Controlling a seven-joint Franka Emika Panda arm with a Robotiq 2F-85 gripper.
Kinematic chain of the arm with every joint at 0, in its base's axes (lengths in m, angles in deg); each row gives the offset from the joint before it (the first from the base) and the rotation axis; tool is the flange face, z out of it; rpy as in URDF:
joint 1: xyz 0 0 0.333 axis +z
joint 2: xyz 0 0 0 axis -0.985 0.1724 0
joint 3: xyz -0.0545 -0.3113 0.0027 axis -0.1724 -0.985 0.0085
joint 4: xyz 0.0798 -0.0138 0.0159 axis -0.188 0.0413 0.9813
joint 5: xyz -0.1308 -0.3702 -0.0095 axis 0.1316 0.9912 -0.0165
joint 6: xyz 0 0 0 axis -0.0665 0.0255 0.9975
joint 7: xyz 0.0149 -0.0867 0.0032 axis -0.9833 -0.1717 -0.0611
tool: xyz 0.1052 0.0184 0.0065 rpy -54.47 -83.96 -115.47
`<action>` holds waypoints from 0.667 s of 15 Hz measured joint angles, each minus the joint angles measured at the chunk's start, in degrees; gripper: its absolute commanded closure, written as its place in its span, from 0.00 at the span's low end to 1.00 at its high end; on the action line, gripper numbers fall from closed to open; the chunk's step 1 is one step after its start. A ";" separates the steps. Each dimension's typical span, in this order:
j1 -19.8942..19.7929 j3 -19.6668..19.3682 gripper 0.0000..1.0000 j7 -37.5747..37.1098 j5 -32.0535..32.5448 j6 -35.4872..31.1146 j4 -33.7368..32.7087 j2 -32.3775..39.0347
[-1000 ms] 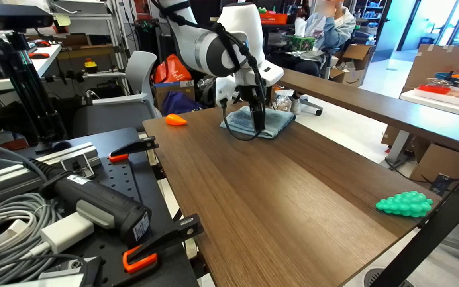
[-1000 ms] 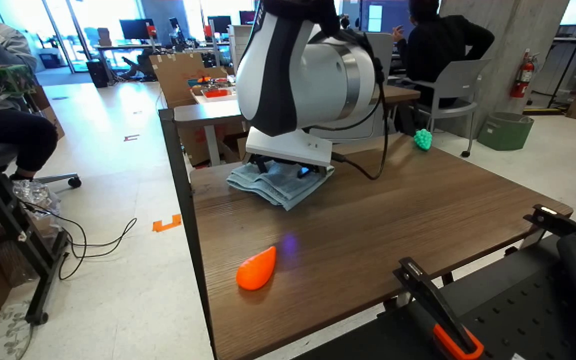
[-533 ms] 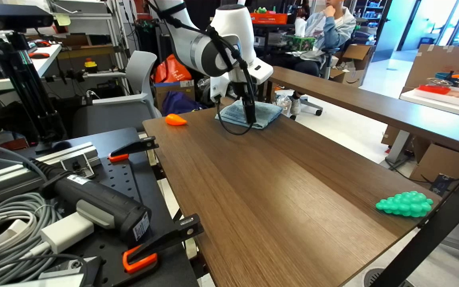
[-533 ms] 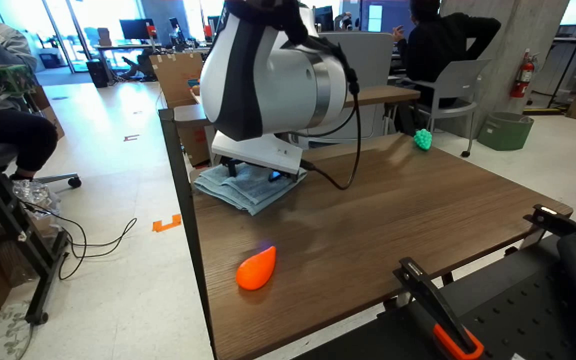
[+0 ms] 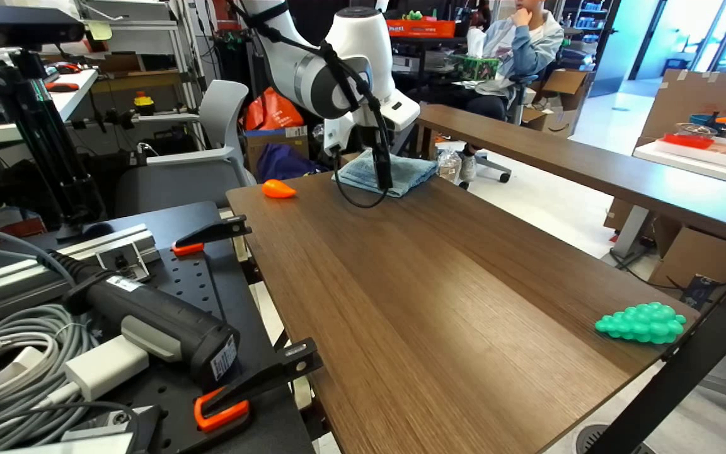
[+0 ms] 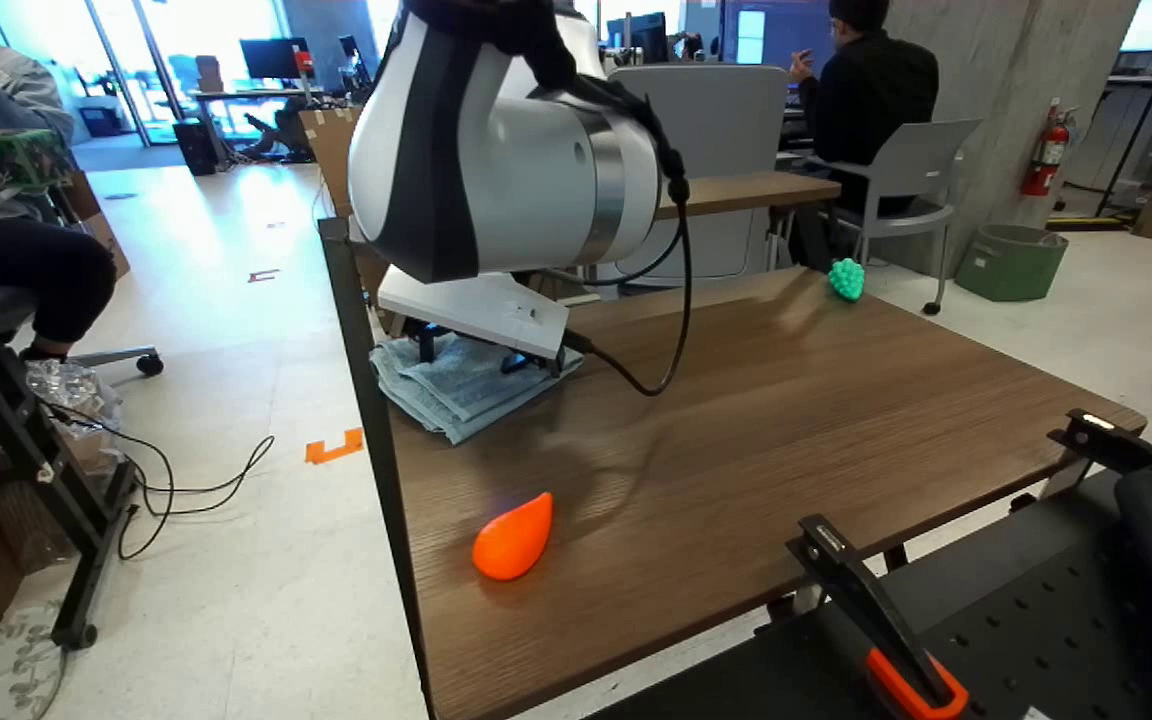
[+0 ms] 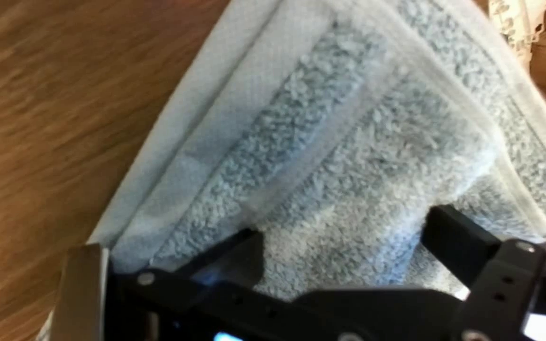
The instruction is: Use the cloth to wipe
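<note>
The cloth (image 6: pixel 461 388) lies folded on the table (image 6: pixel 786 420), left of centre in an exterior view, the gripper (image 7: pixel 344 227) down on it. In the wrist view the fingers (image 7: pixel 460 235) stand wide apart near the bottom, fabric rumpled between them — no pinch visible. Wiping, the cloth pressed rather than grasped, looks to be the step in hand. The next move wants even downward pressure and a sweep — short of the orange object (image 6: pixel 511 545), lower centre in an exterior view.
</note>
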State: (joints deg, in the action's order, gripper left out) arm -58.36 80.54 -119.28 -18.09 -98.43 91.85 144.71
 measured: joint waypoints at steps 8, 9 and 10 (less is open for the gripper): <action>7.04 -15.42 0.00 -1.79 0.71 1.62 8.48 -3.77; 7.71 -17.05 0.00 -1.77 1.30 2.59 10.40 -4.53; 8.18 -18.22 0.00 -1.76 2.40 3.62 12.28 -5.31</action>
State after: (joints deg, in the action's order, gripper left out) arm -50.18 62.32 -121.04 -15.69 -94.81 104.14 139.39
